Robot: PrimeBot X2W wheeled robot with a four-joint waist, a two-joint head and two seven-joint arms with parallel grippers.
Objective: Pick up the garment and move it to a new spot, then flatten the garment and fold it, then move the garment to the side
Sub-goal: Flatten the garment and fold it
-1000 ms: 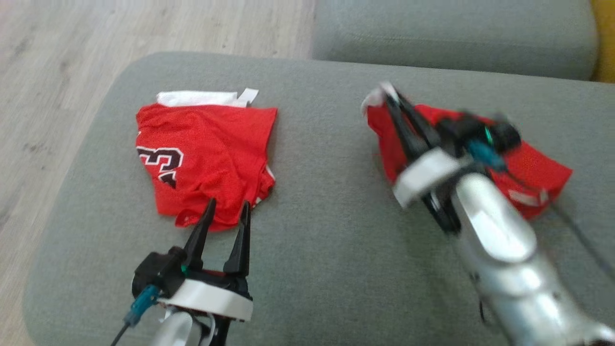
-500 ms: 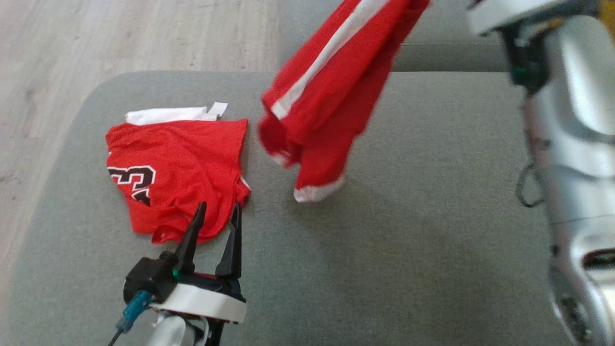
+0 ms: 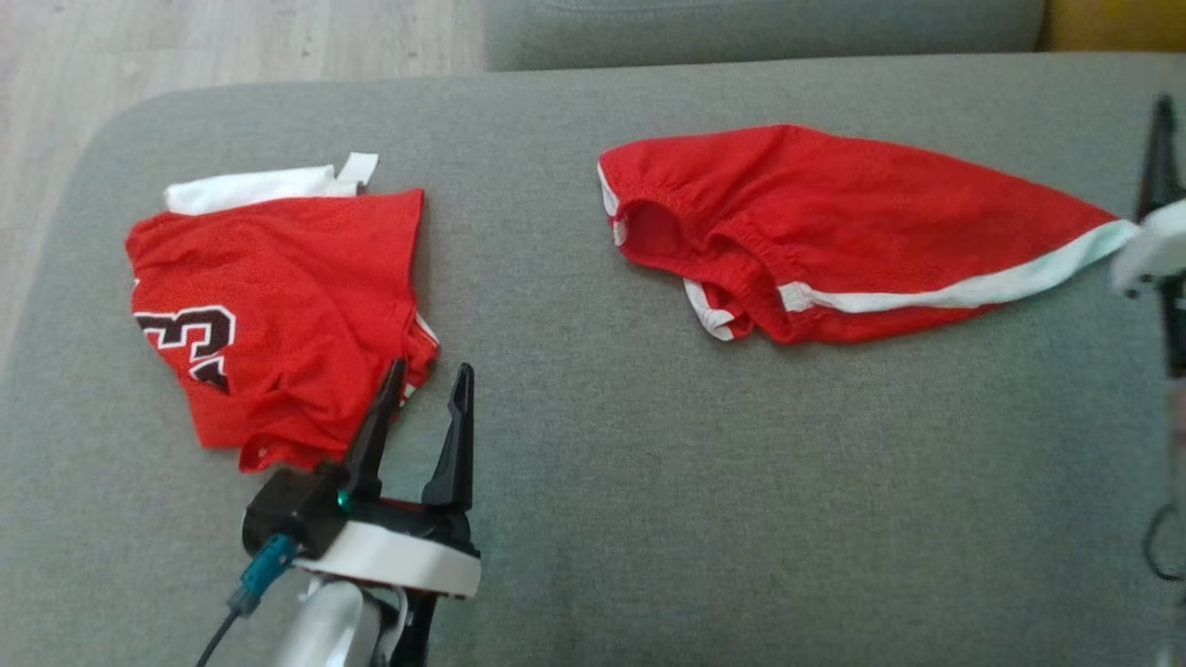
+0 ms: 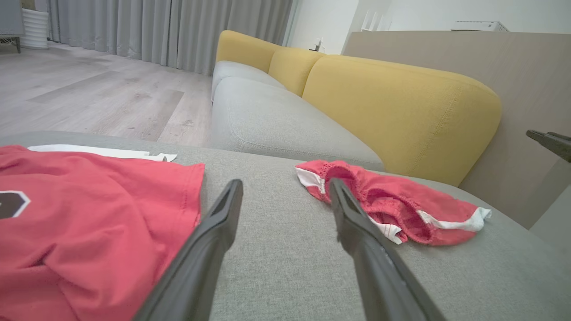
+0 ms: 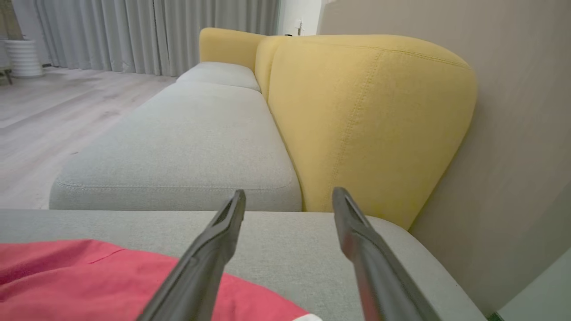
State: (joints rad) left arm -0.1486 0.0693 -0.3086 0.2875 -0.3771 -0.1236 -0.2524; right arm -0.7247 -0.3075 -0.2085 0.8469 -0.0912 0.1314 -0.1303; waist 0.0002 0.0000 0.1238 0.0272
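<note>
While the red shorts (image 3: 834,222) lie spread on the big grey seat (image 3: 649,519), there is lots of bare seat in front of them. There is also a wide bare strip between them and the red shirt (image 3: 278,287). The shirt sits near the seat's left end, on top of a white cloth (image 3: 250,185). The left end of the seat is round, and the wood floor (image 3: 232,37) starts just past it. At the far edge the seat meets a second grey seat (image 3: 741,28). Near the right end stand a yellow back cushion (image 5: 357,120) and a tan wall (image 5: 513,133), so there is less room on that side.

The shorts have their waist hole facing left and their pointy end with the white stripe facing right. The right gripper (image 5: 290,192) is just past that pointy end. Its two fingers are apart with nothing between them. Red cloth shows low by one finger, but I cannot tell if it touches.

The left gripper (image 3: 431,371) is at the near corner of the red shirt. Its fingers are apart too, with only grey seat between them. The shorts are well apart from it, off to its right.
</note>
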